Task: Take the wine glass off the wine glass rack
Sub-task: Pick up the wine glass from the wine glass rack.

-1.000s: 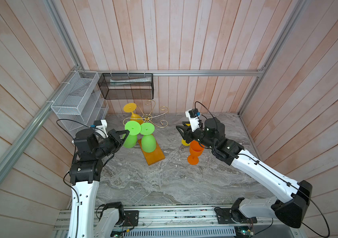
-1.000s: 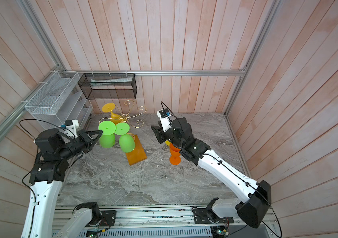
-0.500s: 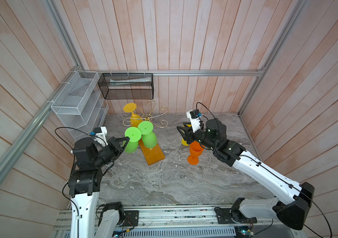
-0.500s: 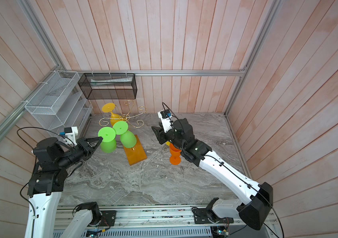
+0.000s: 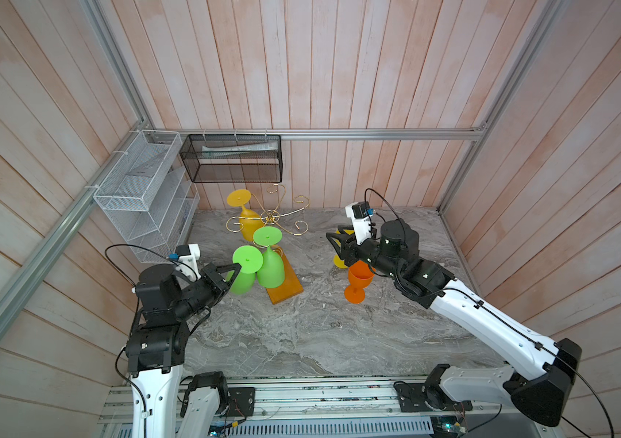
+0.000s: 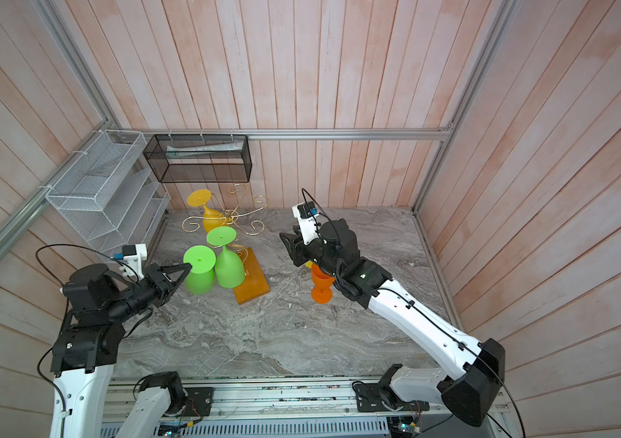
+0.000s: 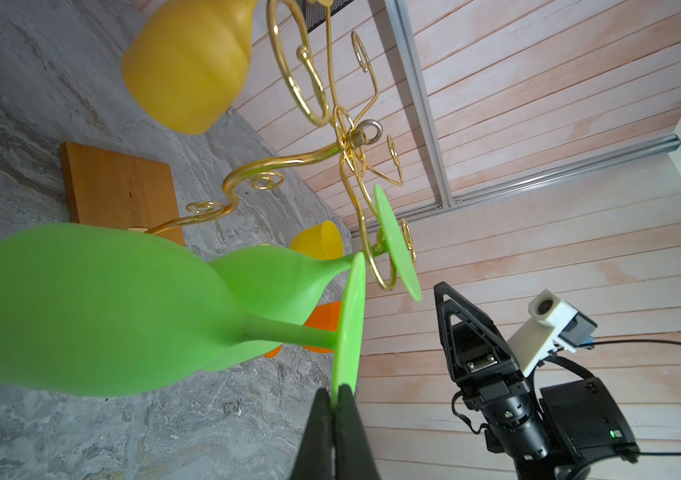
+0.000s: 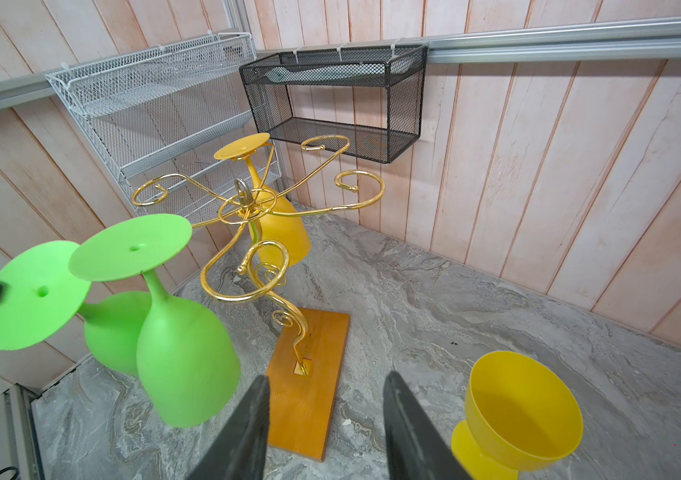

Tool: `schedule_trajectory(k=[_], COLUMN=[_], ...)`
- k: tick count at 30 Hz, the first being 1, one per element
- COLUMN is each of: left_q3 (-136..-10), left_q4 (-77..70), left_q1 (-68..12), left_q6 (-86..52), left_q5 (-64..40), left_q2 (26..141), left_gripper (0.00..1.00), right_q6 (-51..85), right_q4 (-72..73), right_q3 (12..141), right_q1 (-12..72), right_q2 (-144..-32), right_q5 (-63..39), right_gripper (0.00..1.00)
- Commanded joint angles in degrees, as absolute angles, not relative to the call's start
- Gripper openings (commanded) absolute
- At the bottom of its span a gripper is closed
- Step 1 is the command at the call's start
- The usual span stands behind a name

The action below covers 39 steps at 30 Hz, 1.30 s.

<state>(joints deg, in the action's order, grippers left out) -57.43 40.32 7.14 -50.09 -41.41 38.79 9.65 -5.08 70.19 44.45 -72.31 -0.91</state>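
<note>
The wine glass rack (image 5: 271,218) is gold wire on an amber wooden base (image 5: 287,285). My left gripper (image 5: 236,267) is shut on the foot rim of a green wine glass (image 5: 247,259), holding it upside down just left of the rack, clear of the wire arms. In the left wrist view the left gripper (image 7: 335,392) pinches that foot's edge (image 7: 347,324). A second green glass (image 5: 270,265) and a yellow glass (image 5: 248,223) hang on the rack. My right gripper (image 5: 333,242) stands open right of the rack; in the right wrist view the right gripper (image 8: 326,378) holds nothing.
An orange glass (image 5: 358,282) and a yellow cup (image 8: 526,407) stand upright on the marble under my right arm. A white mesh shelf (image 5: 142,197) hangs on the left wall and a black mesh basket (image 5: 233,159) on the back wall.
My left gripper has drawn the green glass away from the rack, toward the near side. The second green glass stays hanging. The right arm has barely moved.
</note>
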Motion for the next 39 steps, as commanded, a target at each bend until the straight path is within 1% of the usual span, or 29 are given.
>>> schedule_trajectory(k=[1, 13, 25, 29, 33, 35, 39], left_q3=[-55.7, -49.2, -45.7, -45.4, -46.3, -48.0, -52.4], left_q4=[41.5, 40.5, 28.7, 23.6, 18.1, 16.6, 14.8], left_q1=[7.2, 4.2, -0.5, -5.4, -12.8, -17.2, -22.9], left_q6=[-48.9, -54.0, -62.5, -65.2, -67.3, -67.2, -66.2], left_q5=[-43.9, -48.0, -50.6, -47.9, -43.3, -40.0, -35.9], left_q2=[36.9, 31.5, 31.0, 32.3, 34.7, 36.4, 40.1], left_gripper=[0.0, 0.0, 0.0, 0.0, 0.0, 0.0, 0.0], right_q6=[11.6, 16.8, 23.7, 24.2, 25.0, 25.5, 26.9], right_q4=[-6.8, -10.5, -12.8, -12.8, -13.1, -13.3, -13.4], right_q3=[69.0, 68.4, 65.8, 65.7, 65.7, 65.9, 65.4], right_q1=[44.8, 43.6, 37.2, 36.7, 35.9, 35.3, 33.4], right_q2=[-71.0, -71.3, -70.1, -70.1, -70.2, -70.1, -69.4], right_q5=[0.4, 2.9, -0.5, -0.8, -0.9, -1.4, -2.8], right_gripper=[0.44, 0.43, 0.43, 0.43, 0.43, 0.43, 0.43])
